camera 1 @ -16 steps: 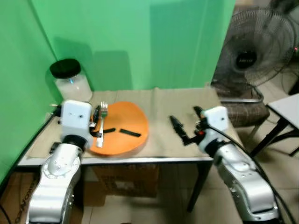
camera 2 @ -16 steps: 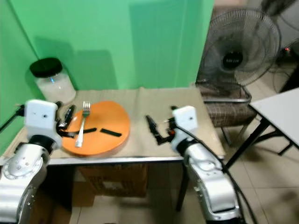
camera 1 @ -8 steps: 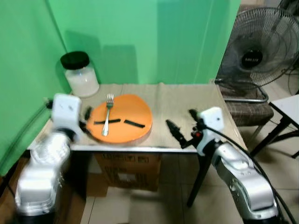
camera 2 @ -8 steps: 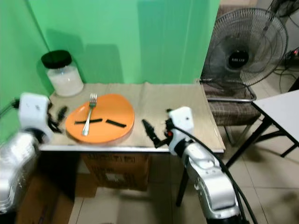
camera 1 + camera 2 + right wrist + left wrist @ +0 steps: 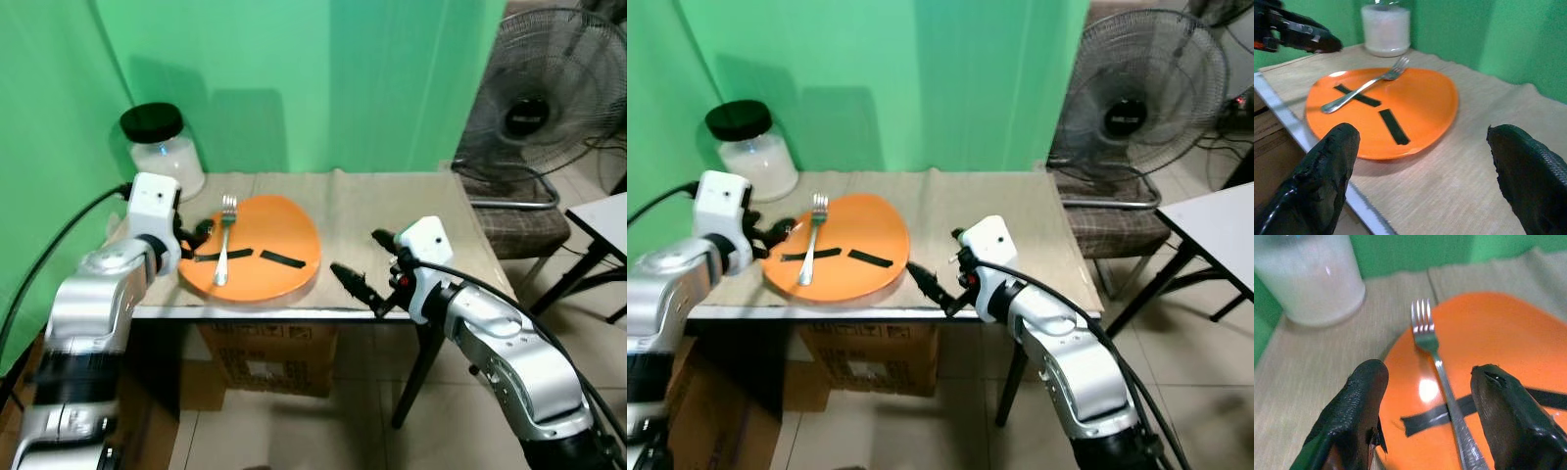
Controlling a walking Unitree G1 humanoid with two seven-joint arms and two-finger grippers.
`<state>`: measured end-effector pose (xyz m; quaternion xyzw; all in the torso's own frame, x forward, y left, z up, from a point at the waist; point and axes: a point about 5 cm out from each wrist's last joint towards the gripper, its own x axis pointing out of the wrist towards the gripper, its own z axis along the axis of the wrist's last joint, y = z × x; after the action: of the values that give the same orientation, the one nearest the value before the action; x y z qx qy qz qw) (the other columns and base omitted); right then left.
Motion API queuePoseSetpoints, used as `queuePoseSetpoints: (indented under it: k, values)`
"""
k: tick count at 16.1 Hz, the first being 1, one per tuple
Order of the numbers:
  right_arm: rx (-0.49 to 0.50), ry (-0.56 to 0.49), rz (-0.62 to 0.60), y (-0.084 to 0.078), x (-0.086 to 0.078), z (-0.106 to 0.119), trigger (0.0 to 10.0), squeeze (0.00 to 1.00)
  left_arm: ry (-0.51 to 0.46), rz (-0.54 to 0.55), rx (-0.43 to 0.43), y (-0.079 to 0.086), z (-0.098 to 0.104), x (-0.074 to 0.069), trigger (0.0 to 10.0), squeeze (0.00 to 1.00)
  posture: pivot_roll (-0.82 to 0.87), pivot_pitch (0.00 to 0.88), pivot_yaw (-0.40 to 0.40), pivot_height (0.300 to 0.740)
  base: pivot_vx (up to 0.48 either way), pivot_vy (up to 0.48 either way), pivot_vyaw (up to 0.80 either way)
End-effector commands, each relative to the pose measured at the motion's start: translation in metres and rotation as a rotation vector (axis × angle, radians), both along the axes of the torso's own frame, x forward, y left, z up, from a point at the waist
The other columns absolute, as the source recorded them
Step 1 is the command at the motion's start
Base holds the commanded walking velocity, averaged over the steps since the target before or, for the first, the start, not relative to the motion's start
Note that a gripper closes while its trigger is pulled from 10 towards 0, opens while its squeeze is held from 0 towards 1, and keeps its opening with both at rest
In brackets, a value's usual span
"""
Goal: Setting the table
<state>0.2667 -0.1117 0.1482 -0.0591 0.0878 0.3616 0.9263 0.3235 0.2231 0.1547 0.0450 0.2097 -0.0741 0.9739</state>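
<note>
Orange plate (image 5: 257,258) lying near the front left of a cloth-covered table (image 5: 411,211), marked with two black tape strips (image 5: 1395,127), probably as placement guides. Fork (image 5: 1442,373) resting across one strip, tines pointing toward the back of the table, right of a black-lidded jar (image 5: 162,149), seemingly already set down. Left gripper (image 5: 1432,418) hovering just beside the plate's left rim, fingers spread wide either side of the handle, gripping nothing. Right gripper (image 5: 367,289) waiting at the table's front edge, right of the plate, likewise splayed and empty. Fan (image 5: 541,103) standing beyond.
</note>
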Motion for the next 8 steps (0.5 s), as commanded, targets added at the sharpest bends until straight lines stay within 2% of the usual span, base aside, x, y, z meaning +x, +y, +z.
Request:
queuePoseSetpoints:
  k: [1, 2, 6, 8]
  values:
    - [0.000, -0.016, 0.036, 0.004, -0.001, 0.007, 10.0, 1.00, 0.038, -0.001, 0.002, 0.004, -0.003, 0.002, 10.0, 0.00, 0.00, 0.000, 0.065, 0.740, 0.000, 0.000, 0.00]
    - [-0.010, -0.016, 0.052, 0.005, -0.002, 0.008, 10.0, 1.00, 0.061, -0.022, 0.010, 0.003, -0.010, 0.008, 10.0, 0.00, 0.00, 0.000, 0.067, 0.740, 0.000, 0.000, 0.00]
    - [-0.038, 0.007, 0.115, 0.008, -0.008, 0.011, 10.0, 1.00, 0.079, -0.079, -0.074, -0.010, -0.016, 0.029, 10.0, 0.00, -0.03, 0.021, 0.063, 0.740, 0.000, 0.000, 0.00]
    - [-0.055, 0.020, 0.151, 0.008, -0.013, 0.012, 10.0, 1.00, 0.108, -0.081, -0.074, -0.011, -0.019, 0.033, 10.0, 0.00, -0.03, 0.035, 0.068, 0.740, 0.000, 0.000, 0.00]
